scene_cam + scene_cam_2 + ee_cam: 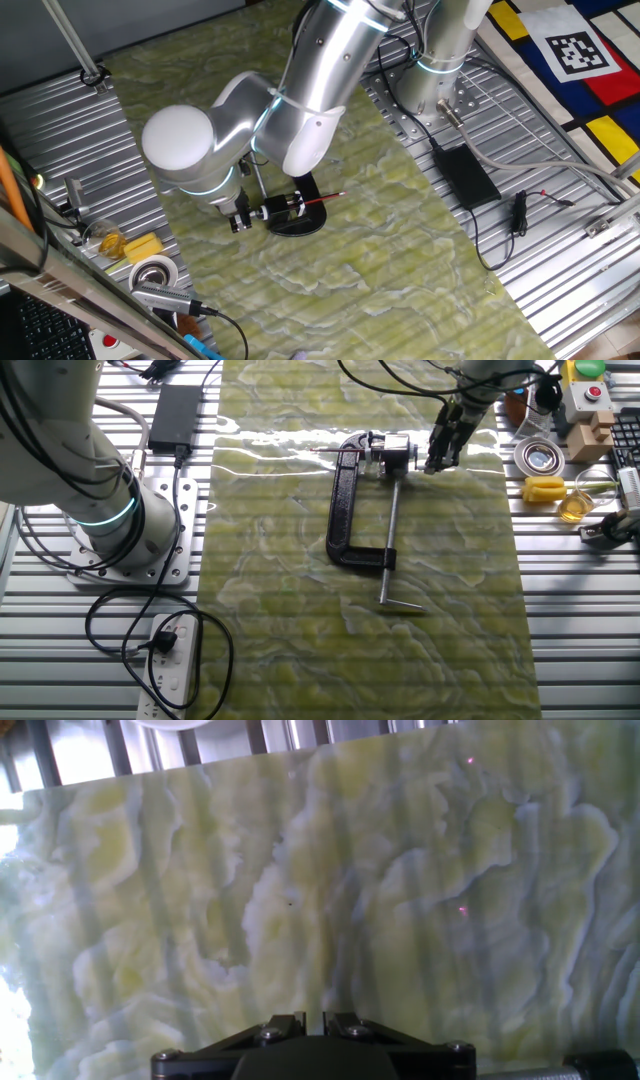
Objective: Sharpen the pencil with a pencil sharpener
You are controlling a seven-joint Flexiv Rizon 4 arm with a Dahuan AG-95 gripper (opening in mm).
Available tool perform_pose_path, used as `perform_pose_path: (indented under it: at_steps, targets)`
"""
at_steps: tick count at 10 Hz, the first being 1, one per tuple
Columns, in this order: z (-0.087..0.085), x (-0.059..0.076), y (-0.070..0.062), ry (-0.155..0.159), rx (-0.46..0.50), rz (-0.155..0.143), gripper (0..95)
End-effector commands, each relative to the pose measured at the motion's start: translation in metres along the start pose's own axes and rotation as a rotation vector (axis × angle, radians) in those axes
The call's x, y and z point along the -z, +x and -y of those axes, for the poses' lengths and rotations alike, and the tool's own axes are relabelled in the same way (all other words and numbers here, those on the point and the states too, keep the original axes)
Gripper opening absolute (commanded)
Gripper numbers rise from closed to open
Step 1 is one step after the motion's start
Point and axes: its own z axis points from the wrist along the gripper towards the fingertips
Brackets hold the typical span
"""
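The gripper shows its fingers pressed together with nothing between them, hanging above the green mat. Just beyond, the pencil sharpener lies with the pencil sticking out, apparently inserted for grinding.

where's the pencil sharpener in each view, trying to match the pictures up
One fixed view: the pencil sharpener sits left of centre, under the arm's elbow, with the pencil sticking out right.
The other fixed view: upper centre, with its C-shaped frame and silver rod running toward the camera.
Hand view: not clearly in it.
Shared landmark: the green marbled mat.
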Motion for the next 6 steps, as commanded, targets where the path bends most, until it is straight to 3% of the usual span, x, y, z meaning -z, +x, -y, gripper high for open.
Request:
perform_pose_path:
  at_steps: [1, 6]
  targets:
    - [0.0003, 0.0012, 0.0010, 0.005, -0.001, -0.004, 0.0]
    - [0.0015, 0.0012, 0.0010, 0.037, 0.003, -0.009, 0.0]
